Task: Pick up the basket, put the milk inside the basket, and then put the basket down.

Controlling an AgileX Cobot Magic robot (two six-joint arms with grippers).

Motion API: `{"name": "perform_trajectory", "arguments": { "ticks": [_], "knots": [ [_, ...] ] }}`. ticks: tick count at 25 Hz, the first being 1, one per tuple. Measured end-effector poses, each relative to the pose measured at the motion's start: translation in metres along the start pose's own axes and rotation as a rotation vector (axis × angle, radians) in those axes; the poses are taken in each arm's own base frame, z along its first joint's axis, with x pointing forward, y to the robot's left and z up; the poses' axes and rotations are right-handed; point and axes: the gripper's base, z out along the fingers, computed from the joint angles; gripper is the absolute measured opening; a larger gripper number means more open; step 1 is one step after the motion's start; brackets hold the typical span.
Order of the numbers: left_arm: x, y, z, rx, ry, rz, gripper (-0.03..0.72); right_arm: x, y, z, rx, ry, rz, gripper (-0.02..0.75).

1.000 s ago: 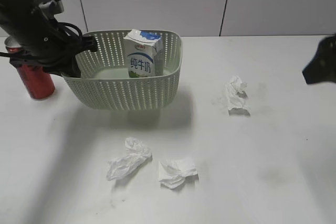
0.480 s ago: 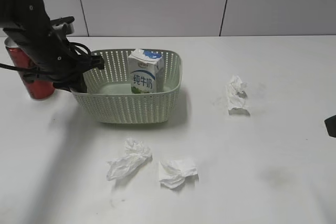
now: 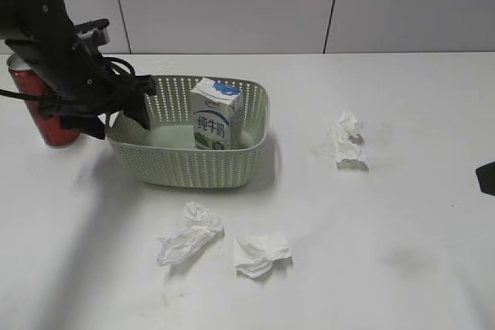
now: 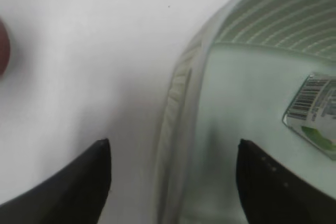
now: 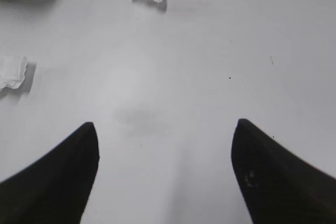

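Because the milk (image 3: 213, 115) already stands inside the basket (image 3: 193, 166), which seems to rest on the table (image 3: 371, 253), my left hand (image 4: 173, 182) straddles its left rim, spread wide; my right hand (image 5: 165, 182) hangs wide and empty.

Cut off at the right edge of the exterior view: the right gripper (image 3: 487, 178), only a dark corner showing. Hidden behind the left arm (image 3: 58, 44): most of the red can (image 3: 42, 117); blurred and cropped to 1 red sliver in the left wrist view. Cropped by that view's right edge: the milk (image 4: 315, 116), barcode legible only as stripes, basket (image 4: 181, 108) rim blurred.
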Motion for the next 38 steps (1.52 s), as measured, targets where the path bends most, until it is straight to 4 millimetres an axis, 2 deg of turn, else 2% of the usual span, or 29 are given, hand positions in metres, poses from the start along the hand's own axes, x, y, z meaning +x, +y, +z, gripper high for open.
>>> {"name": "perform_trajectory", "arguments": {
  "ticks": [2,6,11,17,19,23,26,30,34,38],
  "knots": [
    [-0.001,-0.001,-0.009,0.0,-0.015,0.011,0.589,0.0,0.0,0.001,0.0,-0.002,0.0,0.594],
    [-0.001,-0.003,-0.042,-0.004,-0.042,0.046,0.606,-0.001,0.0,0.001,0.001,-0.008,0.0,0.594],
    [0.013,-0.006,-0.111,0.001,-0.044,0.133,0.604,0.0,0.0,0.001,0.002,0.001,-0.002,0.594],
    [0.052,-0.002,-0.212,0.02,-0.113,0.237,0.588,0.007,0.001,-0.006,-0.005,0.046,-0.007,0.594],
    [0.069,0.003,-0.245,0.015,-0.175,0.27,0.588,0.013,0.002,-0.015,-0.01,0.06,-0.009,0.594],
    [0.108,0.016,-0.292,0.005,-0.271,0.302,0.588,0.027,0.005,-0.043,-0.021,0.02,-0.022,0.594],
    [0.145,0.029,-0.306,0.012,-0.325,0.317,0.588,0.041,0.007,-0.068,-0.027,-0.059,-0.036,0.594],
    [0.198,0.051,-0.3,0.011,-0.362,0.367,0.588,0.065,0.008,-0.088,-0.028,-0.121,-0.053,0.594],
    [0.245,0.072,-0.272,0.002,-0.395,0.443,0.587,0.094,0.006,-0.091,-0.021,-0.144,-0.066,0.594],
    [0.274,0.087,-0.243,0.002,-0.456,0.486,0.587,0.114,0.005,-0.089,-0.019,-0.19,-0.08,0.593]
  ]
}}
